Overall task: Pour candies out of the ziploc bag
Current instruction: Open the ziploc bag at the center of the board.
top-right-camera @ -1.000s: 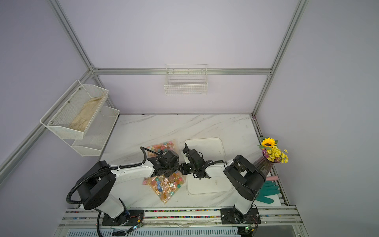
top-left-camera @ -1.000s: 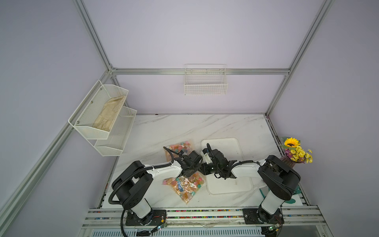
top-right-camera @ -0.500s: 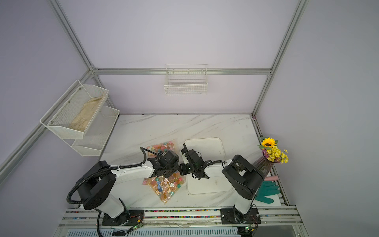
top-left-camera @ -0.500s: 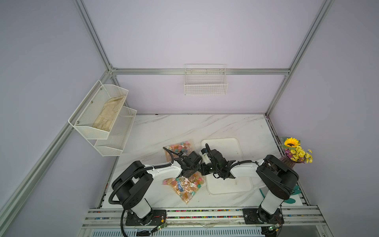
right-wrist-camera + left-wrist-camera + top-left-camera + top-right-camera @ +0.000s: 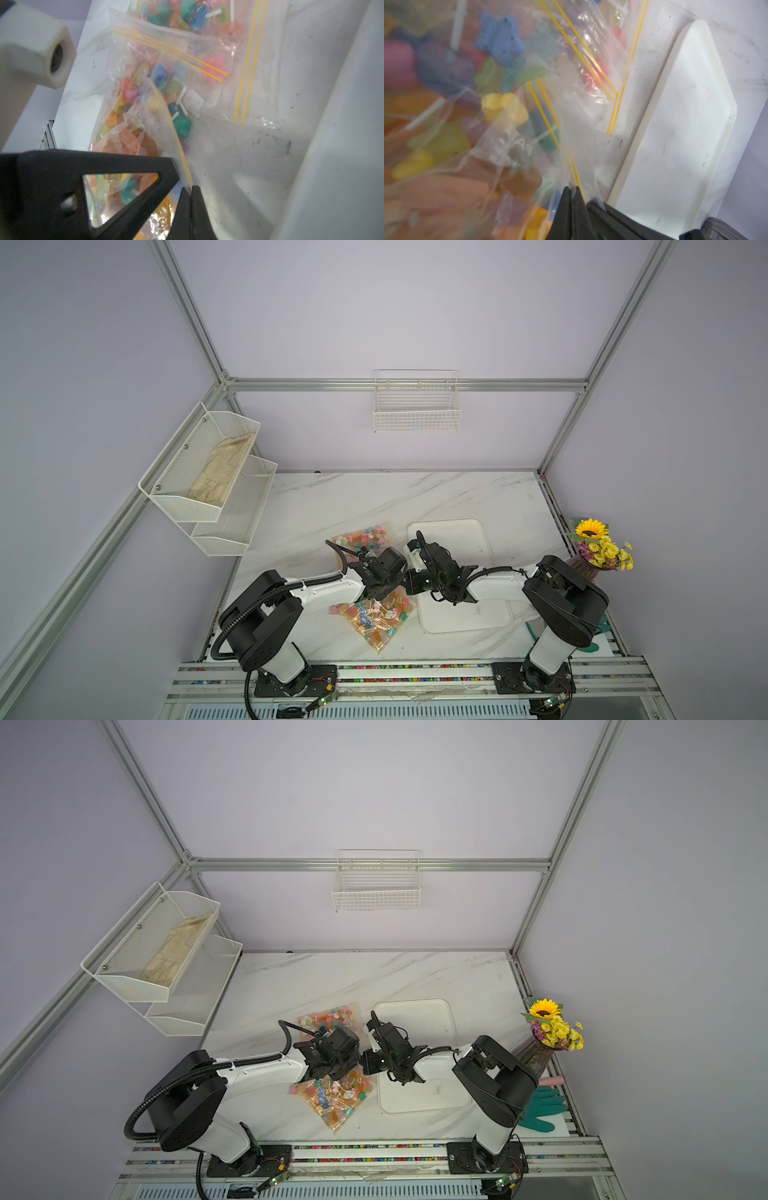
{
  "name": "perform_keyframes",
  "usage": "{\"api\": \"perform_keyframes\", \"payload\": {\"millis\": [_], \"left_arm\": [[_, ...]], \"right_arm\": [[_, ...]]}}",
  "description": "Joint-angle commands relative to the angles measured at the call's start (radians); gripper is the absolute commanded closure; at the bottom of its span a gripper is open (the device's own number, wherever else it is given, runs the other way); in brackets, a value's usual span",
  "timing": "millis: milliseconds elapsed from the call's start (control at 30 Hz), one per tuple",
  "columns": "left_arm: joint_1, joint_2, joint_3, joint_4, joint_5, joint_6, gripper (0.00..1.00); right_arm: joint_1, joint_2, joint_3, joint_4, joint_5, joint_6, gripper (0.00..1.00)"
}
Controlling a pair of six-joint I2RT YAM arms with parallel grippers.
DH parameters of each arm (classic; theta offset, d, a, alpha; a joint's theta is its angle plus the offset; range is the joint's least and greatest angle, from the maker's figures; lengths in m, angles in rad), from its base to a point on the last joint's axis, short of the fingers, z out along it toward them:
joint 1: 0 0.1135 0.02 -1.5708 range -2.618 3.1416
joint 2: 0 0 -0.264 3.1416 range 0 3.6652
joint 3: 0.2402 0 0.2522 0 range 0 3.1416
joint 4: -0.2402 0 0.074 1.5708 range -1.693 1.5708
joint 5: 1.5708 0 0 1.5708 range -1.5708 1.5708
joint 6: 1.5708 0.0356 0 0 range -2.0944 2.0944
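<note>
The table (image 5: 374,497) is white with thin grey lines like marble, and up close it shows small dark smudges. A flat white tray (image 5: 469,539) with round corners lies on it. Just beside the tray, on the left arm's side, lies a clear ziploc bag (image 5: 376,620) with a yellow zip line. It is full of candies (image 5: 499,40) shaped like stars and flowers, in blue, yellow, green, pink and orange, on thin pale sticks. A second bag (image 5: 363,537) of the same sweets also lies beside the tray, farther back toward the wall. The left gripper (image 5: 572,189) is squeezed together on the thin plastic at the first bag's zip edge, close to the tray's rim. The right gripper (image 5: 189,190) is pinched tight on that bag's zip edge too, and its arm reaches across the tray to get there. On the right arm's side of the tray stands a purple vase (image 5: 534,1056) with a sunflower and small yellow flowers (image 5: 552,1027), and a green glove (image 5: 540,1106) lies near it. The walls are pale purple, with silver metal bars (image 5: 407,384) along them. Behind the tray, up on the back wall, hangs a white wire basket (image 5: 417,414). Well apart from the tray, on the left arm's side, a white mesh shelf (image 5: 187,506) with two levels hangs on the wall, and a tan cloth (image 5: 220,472) lies in its upper level.
</note>
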Motion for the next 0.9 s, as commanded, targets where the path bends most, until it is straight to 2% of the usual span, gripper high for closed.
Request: {"api": "perform_keyframes", "payload": {"millis": [0,433,867], "left_arm": [[-0.008,-0.040,-0.048,-0.047,-0.042,-0.023,1.00],[-0.018,-0.078,-0.073,-0.078,-0.055,-0.041,1.00],[-0.026,-0.114,-0.119,-0.086,-0.066,-0.072,1.00]], "right_arm": [[-0.005,-0.029,-0.010,0.004,0.101,0.038,1.00],[-0.005,0.021,0.012,-0.012,0.148,0.113,1.00],[-0.007,0.062,0.038,-0.028,0.143,0.155,1.00]]}}
